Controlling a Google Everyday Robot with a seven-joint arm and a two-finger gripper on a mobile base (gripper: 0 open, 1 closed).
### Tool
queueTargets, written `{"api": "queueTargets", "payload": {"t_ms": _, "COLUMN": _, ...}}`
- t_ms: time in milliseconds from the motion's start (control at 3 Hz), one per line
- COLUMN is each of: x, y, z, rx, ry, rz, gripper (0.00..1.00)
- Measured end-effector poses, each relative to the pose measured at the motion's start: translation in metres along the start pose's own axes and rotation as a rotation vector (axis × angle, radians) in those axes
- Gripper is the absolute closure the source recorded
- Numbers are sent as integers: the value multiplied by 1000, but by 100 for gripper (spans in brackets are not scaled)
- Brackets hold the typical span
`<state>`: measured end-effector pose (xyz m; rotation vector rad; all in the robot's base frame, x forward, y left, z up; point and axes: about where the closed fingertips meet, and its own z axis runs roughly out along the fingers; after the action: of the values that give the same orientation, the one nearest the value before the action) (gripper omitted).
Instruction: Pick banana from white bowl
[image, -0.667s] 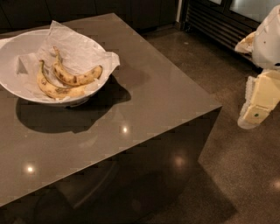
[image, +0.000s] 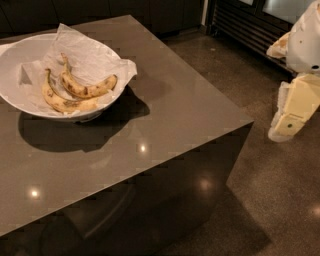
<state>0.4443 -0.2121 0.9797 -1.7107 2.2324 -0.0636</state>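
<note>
The white bowl (image: 20, 97) stands at the table's far left, lined with crumpled white paper (image: 87, 52). Two bananas lie in it. The banana (image: 86, 89), yellow with dense brown speckles, lies on top and curves from upper left to right. A paler banana (image: 62, 103) lies under it toward the front. My gripper (image: 292, 112), cream and white, hangs at the right edge of the view, off the table and over the floor, far from the bowl.
The brown table (image: 165, 115) has its near right corner (image: 251, 121) pointing toward my arm. A dark polished floor (image: 280, 200) lies to the right. A dark appliance with a grille (image: 245, 25) stands at the back right.
</note>
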Motion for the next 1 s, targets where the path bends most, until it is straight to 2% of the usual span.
{"api": "queueTargets", "payload": {"t_ms": 333, "x": -15, "y": -13, "z": 7, "rx": -38, "ry": -2, "rz": 15, "gripper": 0}}
{"api": "queueTargets", "payload": {"t_ms": 667, "x": -43, "y": -23, "z": 26, "rx": -88, "ry": 20, "rz": -25, "gripper": 0}}
{"api": "queueTargets", "payload": {"t_ms": 1000, "x": -47, "y": -26, "z": 26, "rx": -73, "ry": 8, "rz": -29, "gripper": 0}}
